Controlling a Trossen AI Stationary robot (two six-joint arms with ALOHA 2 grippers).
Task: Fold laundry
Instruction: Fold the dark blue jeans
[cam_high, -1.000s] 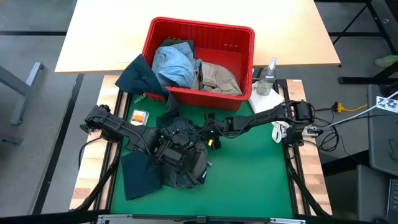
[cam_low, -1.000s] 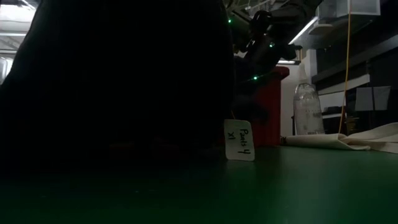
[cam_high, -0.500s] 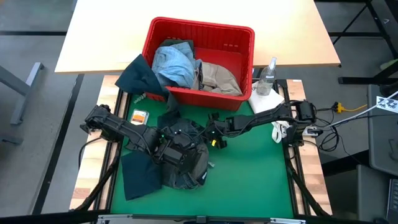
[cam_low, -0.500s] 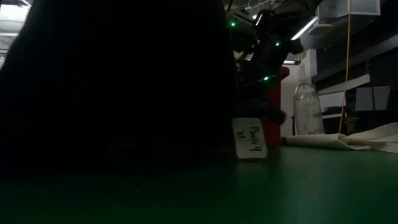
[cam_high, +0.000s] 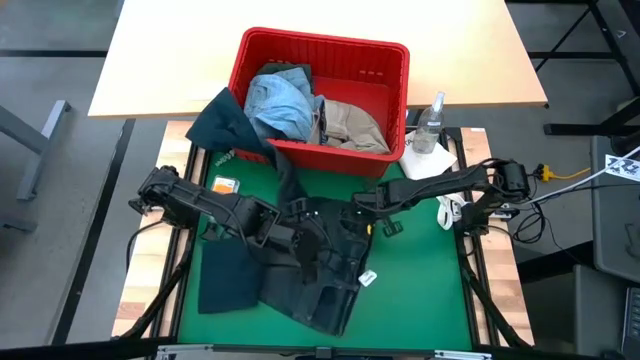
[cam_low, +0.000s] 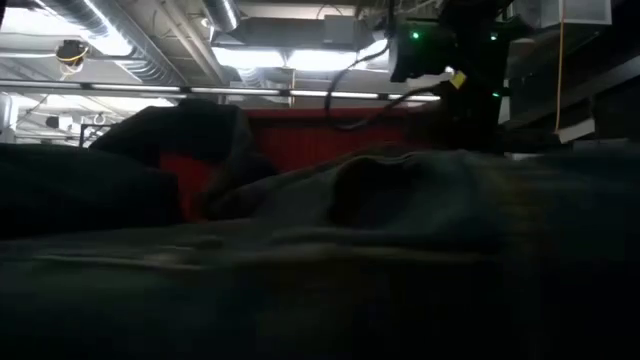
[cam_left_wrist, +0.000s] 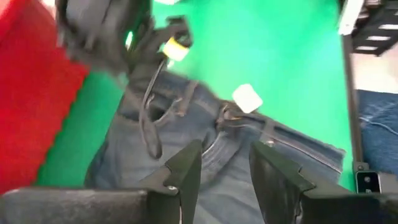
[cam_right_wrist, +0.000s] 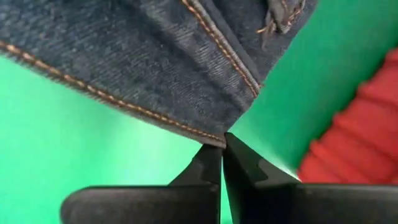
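Observation:
Dark navy jeans (cam_high: 325, 280) lie spread on the green mat, a white tag (cam_high: 367, 278) beside them. My left gripper (cam_high: 305, 245) stands open over their waistband (cam_left_wrist: 249, 121), and denim shows between its fingers. My right gripper (cam_high: 362, 218) is shut on the jeans' far right edge. Light blue denim (cam_high: 280, 100) and a beige khaki piece (cam_high: 350, 125) lie in the red basket (cam_high: 320, 40). A dark teal leg of the jeans (cam_high: 225, 125) hangs over the basket's left wall. In the low view the jeans (cam_low: 400, 200) fill the foreground. My right gripper pinches a corner of the jeans' stitched edge (cam_right_wrist: 214, 134) between its two fingertips (cam_right_wrist: 208, 165). The fingers come from above, pointing steeply down. The rest of the jeans lies on the mat, save the leg over the basket's wall.
One leg of the jeans lies at the mat's left. A small card (cam_high: 222, 185) sits at the far left of the mat. A spray bottle (cam_high: 432, 120) and a white cloth (cam_high: 425, 165) are at the far right. Bare green mat (cam_high: 420, 290) lies near right.
The jeans were bunched in a tall heap at the mat's middle. They have dropped flat and now lie spread toward the near edge, the white tag coming to rest on the mat beside the waistband. My right gripper has moved a little toward the table's right edge with the jeans' corner.

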